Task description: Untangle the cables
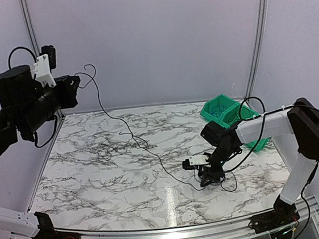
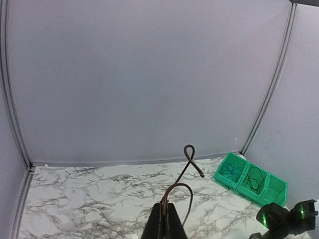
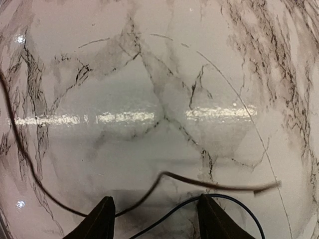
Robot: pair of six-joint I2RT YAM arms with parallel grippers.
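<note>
Up at the left, the left gripper (image 1: 75, 85) is raised well above the table, pinching the end of a thin black cable (image 1: 132, 135). In the left wrist view, the cable's tip curls into a small loop above the closed fingers (image 2: 164, 226). From there the cable drops to the marble table (image 1: 90, 166) and runs diagonally across it to a small tangle (image 1: 226, 180) at the right. The right gripper (image 1: 210, 177) is low over that tangle, fingers (image 3: 102, 221) spread apart. A black strand (image 3: 209, 184) and a blue wire (image 3: 219, 194) cross the tabletop between them; whether either finger touches a wire cannot be told. Behind it is a green bin (image 1: 227, 109), with wire coils (image 2: 255, 178) in two compartments.
</note>
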